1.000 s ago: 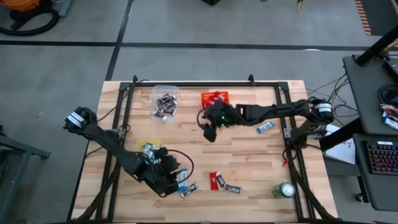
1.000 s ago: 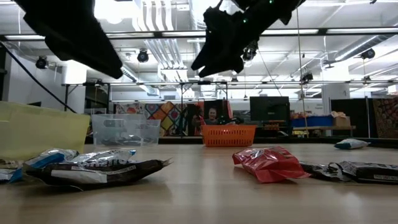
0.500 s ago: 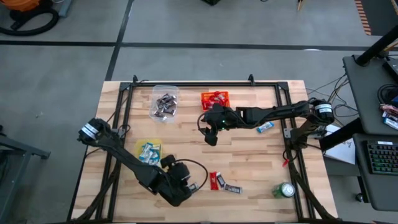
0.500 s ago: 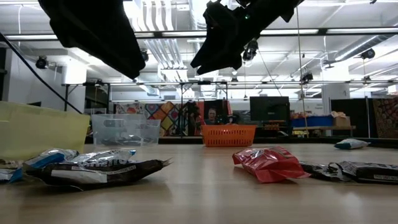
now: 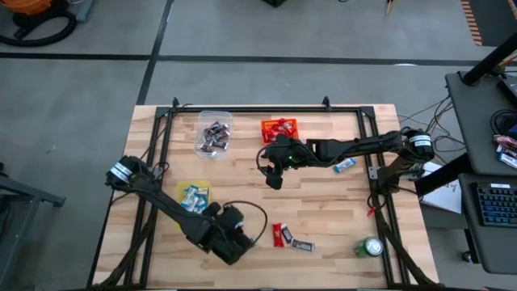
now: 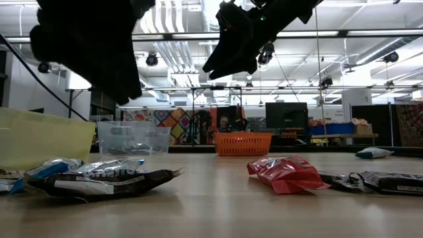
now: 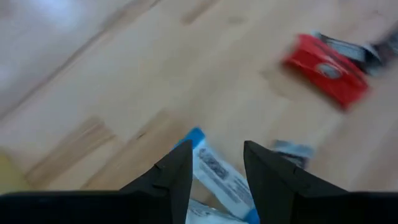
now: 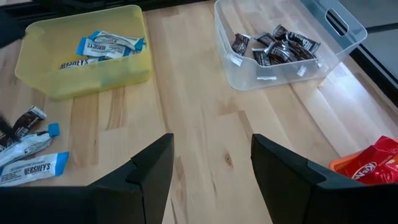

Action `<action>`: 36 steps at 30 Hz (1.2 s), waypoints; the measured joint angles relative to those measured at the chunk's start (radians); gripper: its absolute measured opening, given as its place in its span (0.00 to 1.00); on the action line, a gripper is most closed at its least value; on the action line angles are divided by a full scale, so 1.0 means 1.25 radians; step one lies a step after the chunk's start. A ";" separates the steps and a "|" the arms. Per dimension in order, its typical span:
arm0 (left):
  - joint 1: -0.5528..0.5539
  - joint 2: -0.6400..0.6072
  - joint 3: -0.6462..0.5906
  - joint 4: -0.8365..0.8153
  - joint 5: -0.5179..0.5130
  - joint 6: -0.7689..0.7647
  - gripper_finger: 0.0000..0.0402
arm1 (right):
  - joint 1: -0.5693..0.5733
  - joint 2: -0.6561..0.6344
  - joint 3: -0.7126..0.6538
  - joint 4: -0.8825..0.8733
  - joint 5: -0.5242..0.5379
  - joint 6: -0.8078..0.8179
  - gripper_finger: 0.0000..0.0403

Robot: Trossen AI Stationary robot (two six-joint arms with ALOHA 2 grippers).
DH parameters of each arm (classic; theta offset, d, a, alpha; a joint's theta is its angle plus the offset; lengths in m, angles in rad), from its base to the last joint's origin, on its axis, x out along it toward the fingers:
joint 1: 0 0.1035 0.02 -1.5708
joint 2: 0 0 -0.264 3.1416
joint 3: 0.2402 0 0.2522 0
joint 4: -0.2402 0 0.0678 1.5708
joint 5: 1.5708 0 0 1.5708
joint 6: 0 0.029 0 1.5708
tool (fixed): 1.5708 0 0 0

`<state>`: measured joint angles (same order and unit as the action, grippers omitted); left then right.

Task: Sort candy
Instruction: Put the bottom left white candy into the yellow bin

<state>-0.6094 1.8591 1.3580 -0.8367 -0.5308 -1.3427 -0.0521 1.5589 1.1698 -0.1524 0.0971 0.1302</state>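
Loose candy lies near the table's front edge: two blue-and-white bars [image 7: 219,177], three dark bars and a red bar [image 5: 280,234]. One more blue-and-white bar [image 5: 345,165] lies at the right. My left gripper [image 7: 217,149] hovers open above the front bars. A blue-and-white bar shows between its fingers, lying on the wood below them. In the high view the gripper [image 5: 229,239] hides some of these bars. My right gripper [image 8: 212,140] hangs open over the table's middle [image 5: 273,175], holding nothing.
A yellow bin [image 5: 192,196] holds blue-and-white bars. At the back, a clear bin [image 5: 214,134] holds dark bars and an orange bin [image 5: 279,128] holds red ones. A green can [image 5: 370,246] stands at the front right. Black frame rails [image 5: 166,145] run along the table's edges.
My left gripper has moved a little toward the table's right, still above the loose bars at the front. Its wrist rolled on the way, and it now hides some of those bars in the high view. The candy has not moved.
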 joint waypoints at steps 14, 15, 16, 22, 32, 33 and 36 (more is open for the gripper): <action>0.035 0.000 -0.043 0.035 0.012 -0.139 0.37 | 0.004 0.000 0.000 -0.030 0.000 0.021 0.50; 0.035 0.000 -0.045 0.035 0.015 -0.143 0.38 | 0.005 0.000 -0.001 -0.030 0.000 0.021 0.50; 0.035 0.000 -0.047 0.035 0.016 -0.145 0.39 | 0.007 0.000 -0.001 -0.030 0.000 0.021 0.50; 0.035 0.000 -0.065 0.054 0.016 -0.146 0.40 | 0.018 0.000 -0.004 -0.042 0.000 0.038 0.50; 0.033 0.001 -0.128 0.148 0.055 -0.120 0.40 | 0.021 0.000 -0.006 -0.043 0.000 0.065 0.50; 0.033 0.001 -0.132 0.147 0.056 -0.120 0.40 | 0.022 0.000 -0.006 -0.043 0.000 0.065 0.50; 0.033 0.001 -0.150 0.156 0.062 -0.118 0.40 | 0.024 0.000 -0.006 -0.043 0.000 0.065 0.50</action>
<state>-0.5686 1.8603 1.1708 -0.6415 -0.4539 -1.4906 -0.0215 1.5589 1.1622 -0.2062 0.0967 0.2119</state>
